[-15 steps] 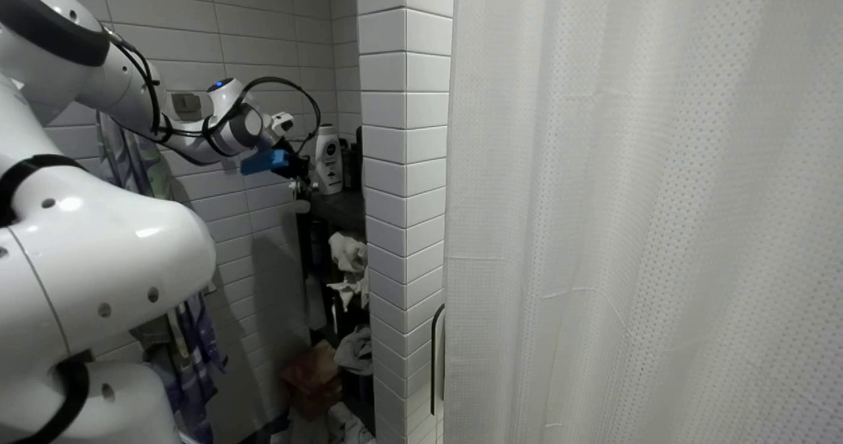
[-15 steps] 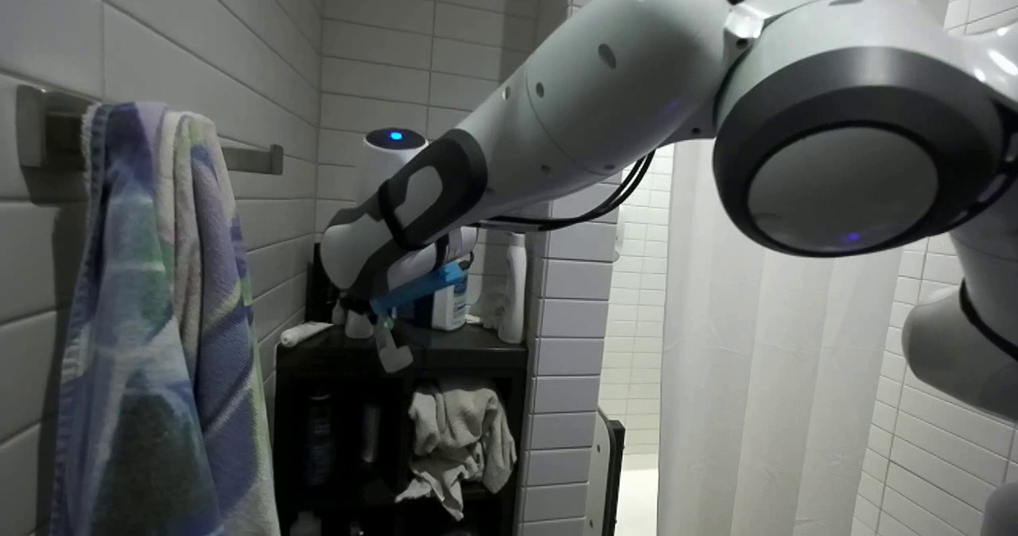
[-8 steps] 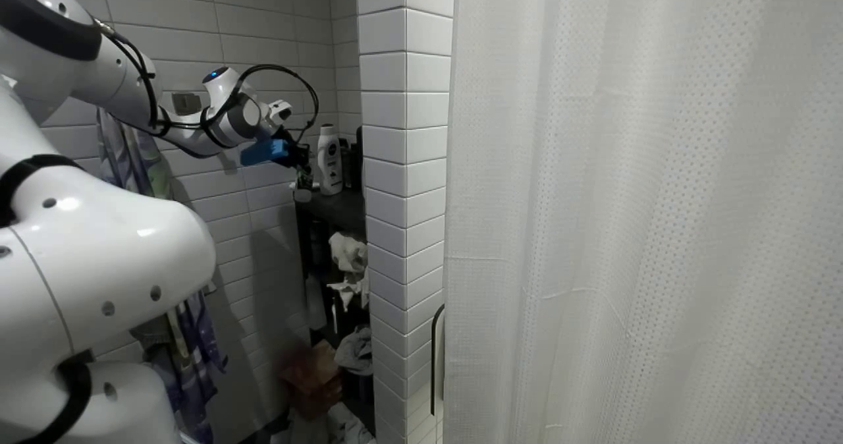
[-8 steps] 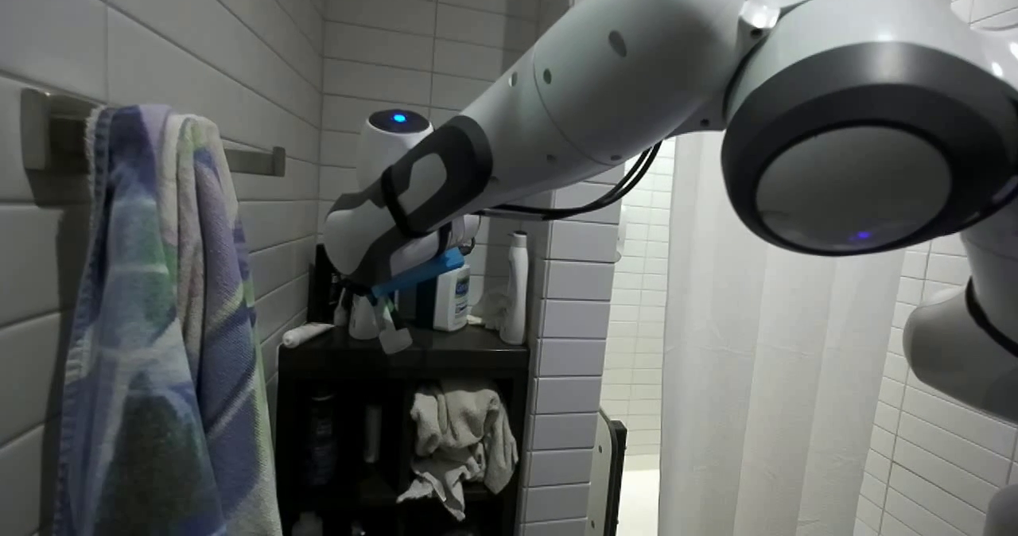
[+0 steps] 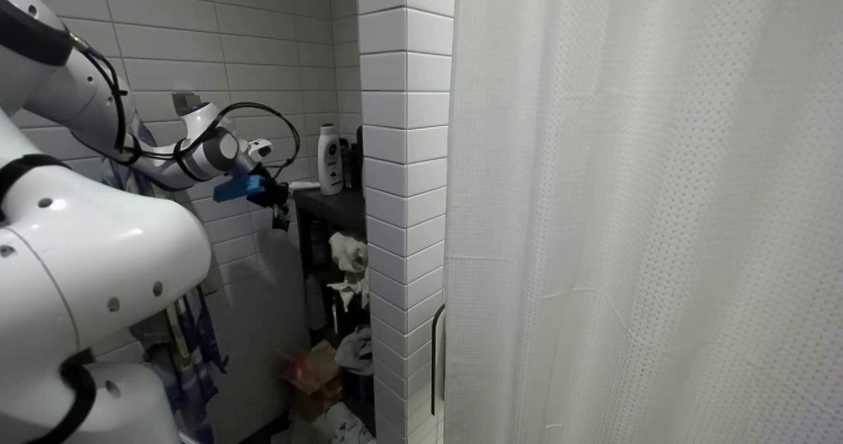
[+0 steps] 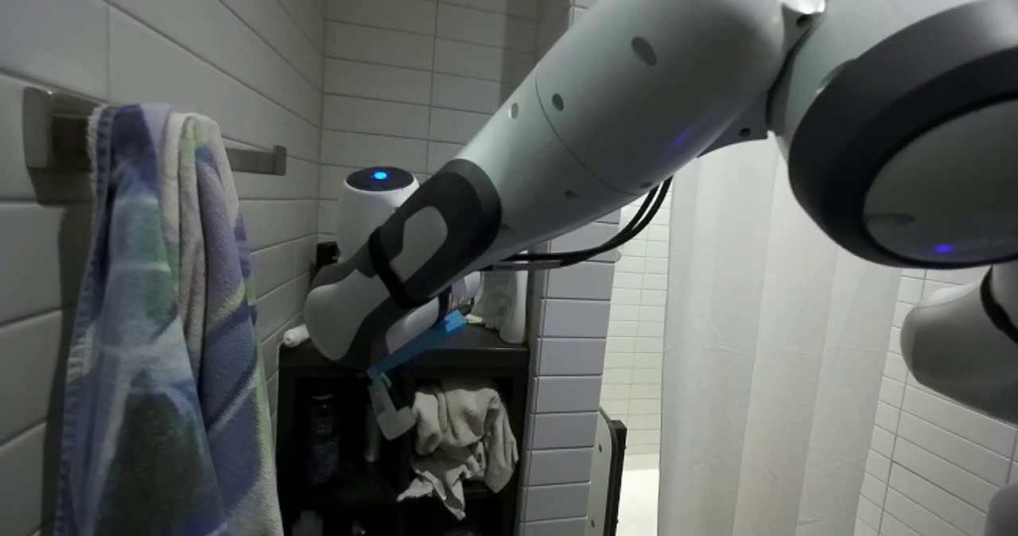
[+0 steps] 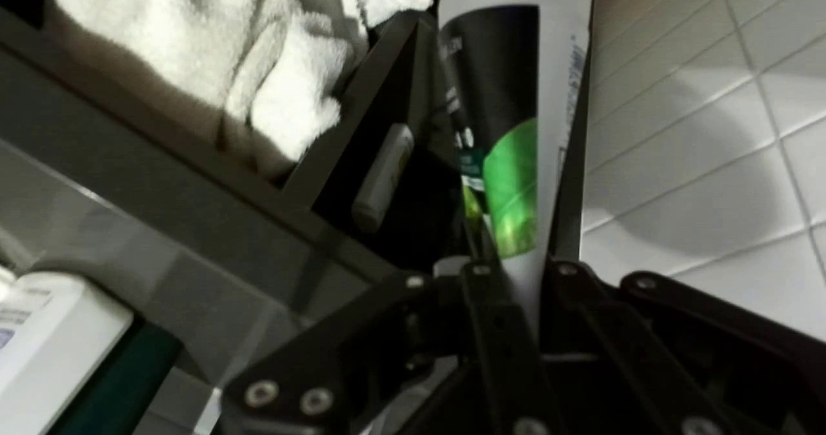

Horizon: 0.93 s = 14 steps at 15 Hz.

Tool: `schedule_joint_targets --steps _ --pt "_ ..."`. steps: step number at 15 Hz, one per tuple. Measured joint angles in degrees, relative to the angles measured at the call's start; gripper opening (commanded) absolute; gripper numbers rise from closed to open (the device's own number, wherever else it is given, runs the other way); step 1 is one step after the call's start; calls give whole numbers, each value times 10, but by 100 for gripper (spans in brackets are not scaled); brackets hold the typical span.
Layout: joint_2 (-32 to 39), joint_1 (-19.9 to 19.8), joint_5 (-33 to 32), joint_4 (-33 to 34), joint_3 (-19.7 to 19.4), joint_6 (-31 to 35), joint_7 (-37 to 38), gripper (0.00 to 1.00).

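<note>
**Gripper's got a squeeze tube by the skinny end**

The black two-fingered gripper (image 7: 524,272) has its jaws pinched in narrow on a white squeeze tube with a black panel and a bright green patch (image 7: 510,99). It's grabbed by the thin, flattened end, and the fat end runs right out of the wrist view. In an exterior view the tube hangs a bit tilted in front of a black boxy shelf unit (image 6: 469,355), below its top edge. Can't tell how big the gap is, sorry.

A crumpled cream terry cloth (image 6: 461,433) spills out of the upper right compartment, close to the tube from that angle; no clue if they touch. Next compartment over, a slim pale cylinder (image 7: 384,177) stands in the dark.

Up on top there's a tall white lotion bottle with dark lettering (image 5: 330,161). A purple, blue and green patterned towel (image 6: 159,305) hangs off a flat metal bar (image 6: 258,160), and a white textured shower curtain (image 5: 645,207) sits beside a white tiled column (image 5: 405,167).
</note>
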Motion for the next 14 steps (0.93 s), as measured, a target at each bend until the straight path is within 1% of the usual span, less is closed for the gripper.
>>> schedule_joint_targets --steps 3,8,11,14 --pt "-5 -13 2 -12 29 -7 -1 3" --pt "-9 -59 10 -5 73 -26 -12 3" --pt "-15 -86 17 23 95 -51 -18 3" --pt "-31 -113 22 63 96 -72 -16 3"
